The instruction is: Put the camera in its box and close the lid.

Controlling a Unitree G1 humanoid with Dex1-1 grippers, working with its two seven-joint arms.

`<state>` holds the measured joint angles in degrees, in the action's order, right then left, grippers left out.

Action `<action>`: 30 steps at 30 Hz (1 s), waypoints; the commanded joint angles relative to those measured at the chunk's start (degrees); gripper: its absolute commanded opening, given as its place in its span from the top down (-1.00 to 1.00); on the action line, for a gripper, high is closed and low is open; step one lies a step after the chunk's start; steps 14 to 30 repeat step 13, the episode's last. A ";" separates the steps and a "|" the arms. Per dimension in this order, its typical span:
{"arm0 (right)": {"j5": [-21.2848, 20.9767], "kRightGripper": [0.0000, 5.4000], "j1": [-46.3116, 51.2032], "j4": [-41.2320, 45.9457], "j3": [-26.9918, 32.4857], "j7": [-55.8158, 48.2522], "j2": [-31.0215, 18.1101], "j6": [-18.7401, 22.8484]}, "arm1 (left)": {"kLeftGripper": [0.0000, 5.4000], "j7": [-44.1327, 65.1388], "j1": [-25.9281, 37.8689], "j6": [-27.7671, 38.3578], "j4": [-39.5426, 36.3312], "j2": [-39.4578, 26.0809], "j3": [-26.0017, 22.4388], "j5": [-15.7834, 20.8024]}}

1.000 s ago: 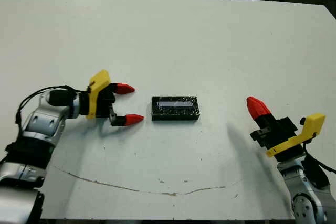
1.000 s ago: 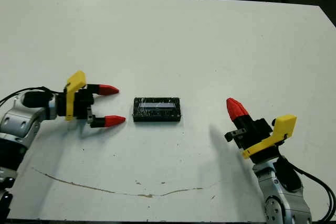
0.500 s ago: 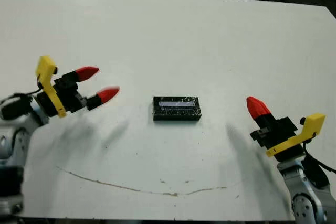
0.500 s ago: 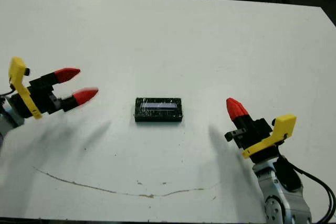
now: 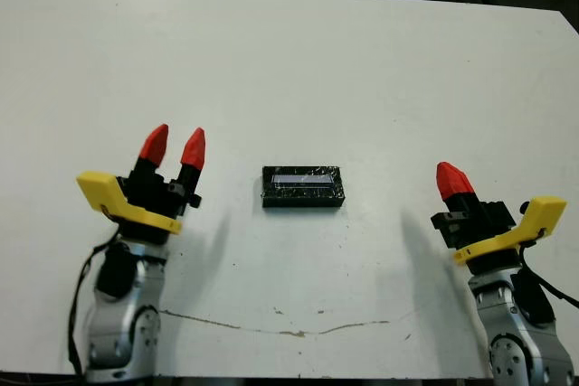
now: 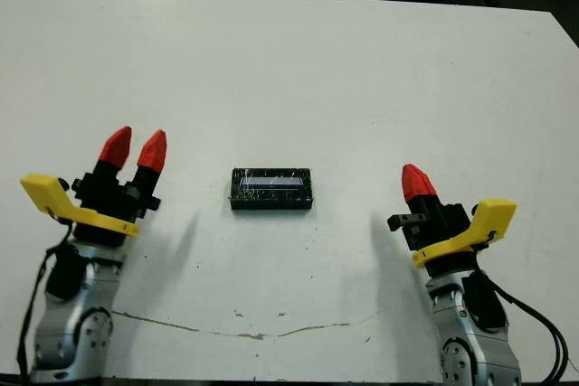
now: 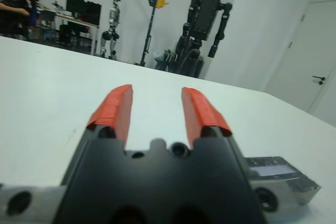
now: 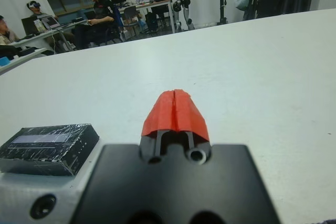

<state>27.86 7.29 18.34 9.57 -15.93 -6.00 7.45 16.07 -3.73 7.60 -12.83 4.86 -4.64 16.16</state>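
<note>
The lid (image 5: pixel 303 186), a glossy black slab with a pale silvery strip on top, lies flat at the middle of the white table (image 5: pixel 362 70). It also shows in the right wrist view as the lid (image 8: pixel 47 148). No white wall of the box shows, and the camera is hidden. My left gripper (image 5: pixel 174 146) stands open and empty to the lid's left, fingers pointing away from me. On the lid's right, my right gripper (image 5: pixel 452 181) is shut on nothing, well apart from the lid.
A thin brown line (image 5: pixel 271 327) runs across the table near its front edge. Beyond the far edge, people (image 8: pixel 100 11) sit at desks. Dark robot stands (image 7: pixel 207 30) rise behind the table in the left wrist view.
My left arm has swung away from the lid, out to the left, then back to the front with its fingers pointing forward. The lid has not moved; the right gripper barely shifted.
</note>
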 commanded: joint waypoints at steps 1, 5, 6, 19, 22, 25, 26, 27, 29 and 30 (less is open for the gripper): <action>-0.07 1.00 0.71 -0.10 0.13 0.71 0.38 0.46 | 0.33 -1.28 -0.97 2.29 1.86 -0.09 0.41 -1.44; -0.52 1.00 0.88 -0.05 -0.13 0.86 0.35 0.52 | 0.53 -3.39 -0.79 3.69 1.77 -0.88 0.74 -4.15; -0.32 1.00 0.92 -0.07 -0.16 0.74 0.40 0.54 | 0.59 -3.73 -0.82 3.73 1.63 -0.94 0.87 -4.47; 0.74 1.00 0.90 -0.25 -0.20 0.12 0.40 0.61 | 0.99 -4.22 -0.82 4.35 1.83 -1.50 1.43 -4.81; 0.74 1.00 0.90 -0.25 -0.20 0.12 0.40 0.61 | 0.99 -4.22 -0.82 4.35 1.83 -1.50 1.43 -4.81; 0.74 1.00 0.90 -0.25 -0.20 0.12 0.40 0.61 | 0.99 -4.22 -0.82 4.35 1.83 -1.50 1.43 -4.81; 0.74 1.00 0.90 -0.25 -0.20 0.12 0.40 0.61 | 0.99 -4.22 -0.82 4.35 1.83 -1.50 1.43 -4.81; 0.74 1.00 0.90 -0.25 -0.20 0.12 0.40 0.61 | 0.99 -4.22 -0.82 4.35 1.83 -1.50 1.43 -4.81; 0.74 1.00 0.90 -0.25 -0.20 0.12 0.40 0.61 | 0.99 -4.22 -0.82 4.35 1.83 -1.50 1.43 -4.81; 0.74 1.00 0.90 -0.25 -0.20 0.12 0.40 0.61 | 0.99 -4.22 -0.82 4.35 1.83 -1.50 1.43 -4.81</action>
